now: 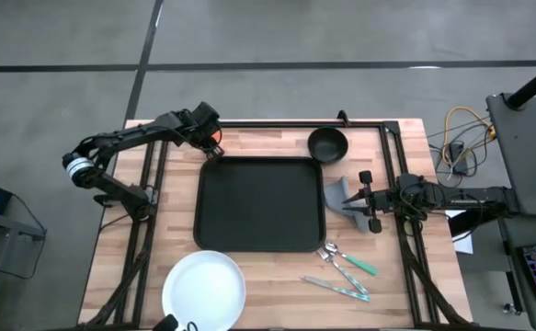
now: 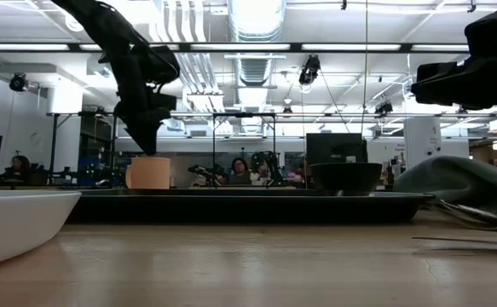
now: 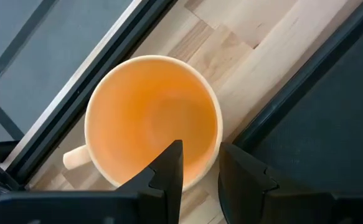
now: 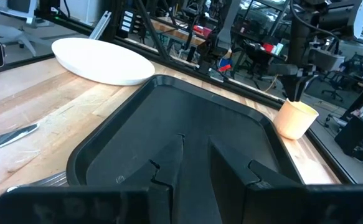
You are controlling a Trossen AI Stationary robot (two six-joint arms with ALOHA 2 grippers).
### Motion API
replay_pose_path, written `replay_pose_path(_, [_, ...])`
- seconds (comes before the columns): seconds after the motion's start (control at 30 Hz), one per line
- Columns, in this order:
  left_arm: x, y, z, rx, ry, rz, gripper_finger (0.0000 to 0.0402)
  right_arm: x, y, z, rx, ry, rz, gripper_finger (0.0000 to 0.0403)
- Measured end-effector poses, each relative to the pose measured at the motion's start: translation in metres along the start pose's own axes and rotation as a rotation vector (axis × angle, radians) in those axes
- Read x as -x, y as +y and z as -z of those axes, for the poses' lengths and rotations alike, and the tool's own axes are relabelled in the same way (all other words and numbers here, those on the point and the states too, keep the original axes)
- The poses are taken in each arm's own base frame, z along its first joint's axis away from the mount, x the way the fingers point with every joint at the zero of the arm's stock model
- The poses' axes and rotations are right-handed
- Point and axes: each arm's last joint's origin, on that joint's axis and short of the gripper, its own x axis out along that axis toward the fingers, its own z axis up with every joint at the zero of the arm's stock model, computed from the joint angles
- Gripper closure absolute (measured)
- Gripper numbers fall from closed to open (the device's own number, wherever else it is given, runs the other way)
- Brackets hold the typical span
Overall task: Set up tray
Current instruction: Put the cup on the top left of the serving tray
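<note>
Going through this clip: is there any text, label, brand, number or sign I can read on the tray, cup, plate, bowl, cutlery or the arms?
None can be read.
tray: plain black, no marking.
cup: plain inside and on its rim.
plate, bowl, cutlery: no print visible.
Room behind the table in the low view: any signs or screens are too small to read.

- From overhead my left gripper (image 1: 214, 147) covers the orange cup (image 3: 153, 121), so I can't see the cup there.
- The white plate (image 1: 204, 287) is cut by the overhead picture's bottom edge, and the low view shows only part of it.
- At table height the tray (image 2: 248, 205) shows only as a dark edge-on band.
- The cutlery (image 1: 346, 271) is too small for me to sort into pieces.
- People behind the table are too small and dim to make out.
</note>
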Motion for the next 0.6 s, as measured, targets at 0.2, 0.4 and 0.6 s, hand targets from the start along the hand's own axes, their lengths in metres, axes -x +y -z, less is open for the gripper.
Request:
replay_pose_path(0.2, [-0.003, -0.002, 0.001, -0.013, 0.009, 0.041, 0.0316, 0.0, 0.0, 0.0, 0.0, 0.0, -0.001, 0.0339])
replay_pose_path(0.4, [-0.009, -0.003, 0.006, -0.014, 0.017, 0.041, 0.0316, 0.0, 0.0, 0.0, 0.0, 0.0, -0.001, 0.0339])
replay_pose_path(0.6, [-0.013, -0.004, 0.008, -0.028, 0.002, 0.04, 0.0318, 0.0, 0.0, 0.0, 0.0, 0.0, -0.001, 0.0339])
